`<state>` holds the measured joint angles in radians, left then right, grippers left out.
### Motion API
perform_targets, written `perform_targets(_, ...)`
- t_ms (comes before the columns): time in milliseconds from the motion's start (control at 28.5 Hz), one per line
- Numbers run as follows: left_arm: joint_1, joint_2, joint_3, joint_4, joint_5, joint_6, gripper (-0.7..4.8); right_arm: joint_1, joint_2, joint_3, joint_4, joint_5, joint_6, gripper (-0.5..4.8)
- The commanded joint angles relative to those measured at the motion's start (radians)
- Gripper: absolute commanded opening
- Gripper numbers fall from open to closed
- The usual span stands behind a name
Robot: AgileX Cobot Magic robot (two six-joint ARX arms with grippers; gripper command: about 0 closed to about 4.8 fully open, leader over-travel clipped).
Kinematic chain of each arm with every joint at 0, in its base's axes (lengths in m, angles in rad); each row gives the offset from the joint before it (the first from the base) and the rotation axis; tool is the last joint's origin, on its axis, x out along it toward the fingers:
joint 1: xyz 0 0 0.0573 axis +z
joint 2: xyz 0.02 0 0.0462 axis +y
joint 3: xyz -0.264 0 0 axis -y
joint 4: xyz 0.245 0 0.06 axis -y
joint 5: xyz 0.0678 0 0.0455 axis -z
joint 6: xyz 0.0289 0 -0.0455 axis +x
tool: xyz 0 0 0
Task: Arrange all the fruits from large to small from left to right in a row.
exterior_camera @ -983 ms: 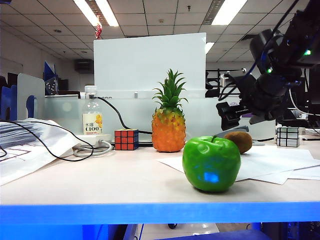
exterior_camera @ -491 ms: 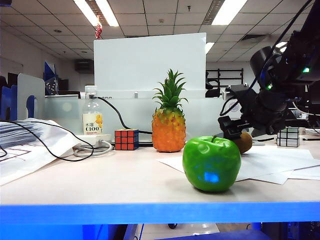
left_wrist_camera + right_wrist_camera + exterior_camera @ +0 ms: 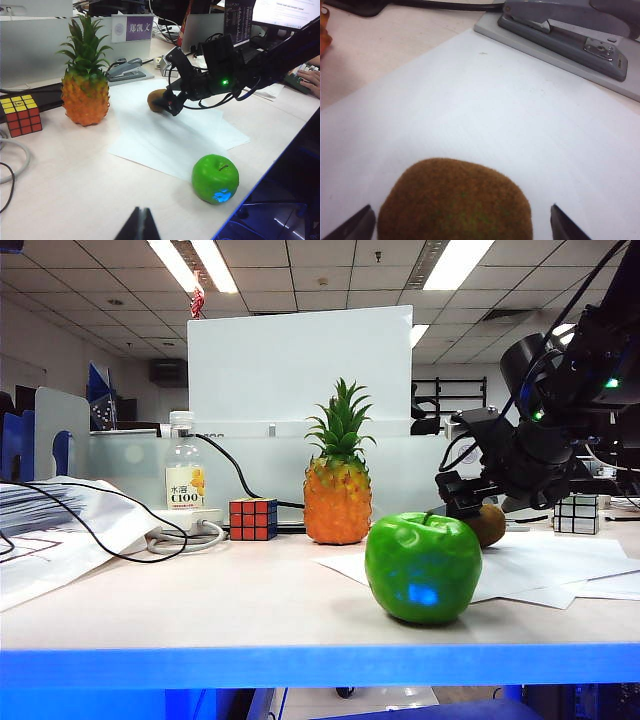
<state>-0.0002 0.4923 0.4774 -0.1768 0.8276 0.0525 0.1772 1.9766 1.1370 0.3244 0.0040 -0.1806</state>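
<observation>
Kiwi [image 3: 455,202] lengthwise between wide right gripper [image 3: 460,222] jaws

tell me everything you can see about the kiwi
The kiwi is a small brown oval with a fuzzy, felt-like skin showing faint greenish patches. It lies on its side on a white paper sheet, behind and to the right of the green apple in the exterior view. The right gripper has its jaws wide open either side of it; whether they touch it is unclear.
</observation>
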Motion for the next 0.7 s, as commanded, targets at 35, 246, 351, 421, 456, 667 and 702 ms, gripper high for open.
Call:
perform_targets(35, 0.0, 0.0, 0.005, 0.005, 0.003, 0.005, -0.05, 0.0, -0.004, 0.004, 0.017, 0.0, 0.003, 1.36)
perform_targets(246, 0.0, 0.0, 0.005, 0.005, 0.003, 0.019, -0.05, 0.0, -0.004, 0.004, 0.027, 0.0, 0.001, 0.19)
perform_targets(351, 0.0, 0.0, 0.005, 0.005, 0.003, 0.022, -0.05, 0.0, -0.005, 0.007, 0.028, 0.0, 0.001, -0.06)
perform_targets(421, 0.0, 0.001, 0.005, 0.005, 0.0, 0.026, -0.05, 0.0, -0.005, 0.021, 0.006, -0.006, 0.005, -0.06)
perform_targets(456, 0.0, 0.001, 0.005, 0.006, -0.003, 0.027, -0.05, 0.0, -0.006, 0.029, -0.011, -0.008, 0.013, -0.06)
perform_targets(667, 0.0, 0.001, 0.005, 0.007, -0.004, 0.045, -0.05, 0.0, -0.092, 0.078, -0.138, -0.052, 0.026, -0.06)
perform_targets(702, 0.0, 0.001, 0.005, 0.007, -0.005, 0.045, -0.05, 0.0, -0.117, 0.078, -0.144, -0.052, 0.026, -0.06)
